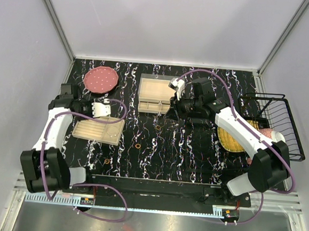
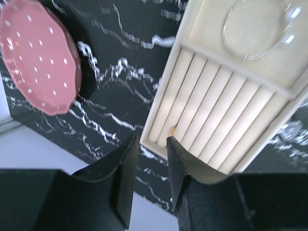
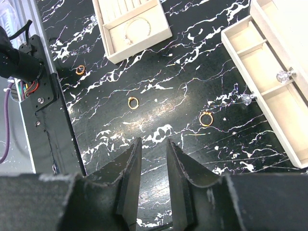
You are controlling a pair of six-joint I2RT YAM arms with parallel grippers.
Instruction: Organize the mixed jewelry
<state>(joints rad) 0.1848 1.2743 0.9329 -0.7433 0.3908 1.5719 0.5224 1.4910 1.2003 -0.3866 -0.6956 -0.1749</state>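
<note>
Three orange-gold rings lie loose on the black table (image 1: 194, 156), well apart from one another: the far ring (image 3: 206, 118) near the box (image 3: 284, 106), the middle ring (image 3: 133, 102) on open tabletop, and the near ring (image 3: 80, 70) close to the arms' base rail. A pale silvery hoop (image 2: 248, 57) lies flat in the open compartment of the tray (image 2: 226, 120). A tiny gold piece (image 2: 172, 130) sits at the end of one of the tray's padded slots, too small to make out its shape. The left gripper (image 2: 150, 161) hangs just over that end of the tray. Its jaws stand a little apart with nothing between them, and the gold piece lies just beyond the fingertips. The right gripper (image 3: 151, 163) hovers above bare tabletop by the box's front right corner. Its jaws are likewise parted and empty, and the middle ring is ahead of them. The box stands to the right of the tray, with divided compartments and two clear knobs (image 3: 283, 75) on its side. A pink spotted plate (image 2: 38, 57) lies on the table beyond the tray's left corner. In the top view a black wire basket (image 1: 282, 125) stands at the table's right edge, and something yellow lies on the table beside it
</note>
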